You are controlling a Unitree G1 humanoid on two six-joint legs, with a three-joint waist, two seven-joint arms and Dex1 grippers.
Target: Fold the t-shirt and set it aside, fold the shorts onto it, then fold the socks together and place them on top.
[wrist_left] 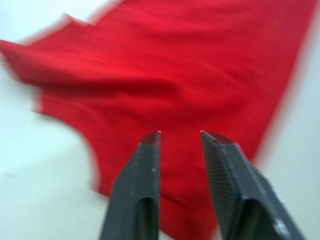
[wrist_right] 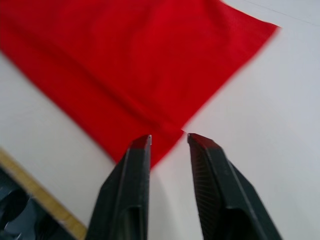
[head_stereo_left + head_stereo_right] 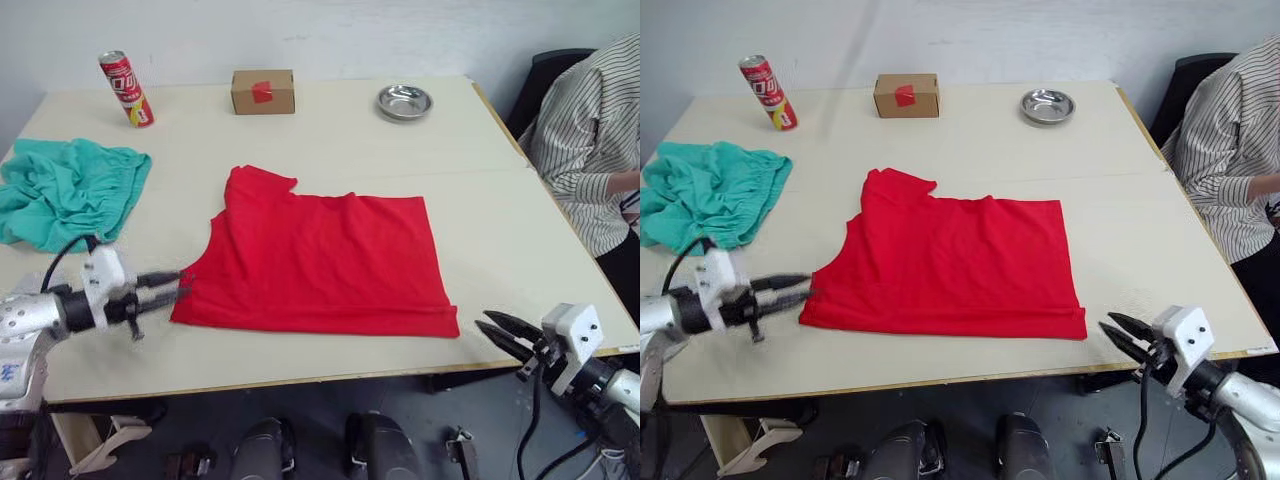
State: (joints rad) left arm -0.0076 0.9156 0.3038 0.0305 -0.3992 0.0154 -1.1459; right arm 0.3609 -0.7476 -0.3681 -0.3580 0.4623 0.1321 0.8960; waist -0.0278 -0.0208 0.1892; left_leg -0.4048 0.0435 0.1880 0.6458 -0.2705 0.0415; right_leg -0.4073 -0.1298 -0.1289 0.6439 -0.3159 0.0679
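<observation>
Lower left of frame: left gripper [image 3: 172,287], fingers slightly apart, tips at near-left corner of t-shirt [image 3: 320,262]. T-shirt flat at frame centre on table [image 3: 340,130], long axis left–right. Lower right: right gripper [image 3: 497,331], parted, just off near-right corner. Each arm nearest own corner. Count: one t-shirt, one shorts [image 3: 66,190] at left edge.
</observation>
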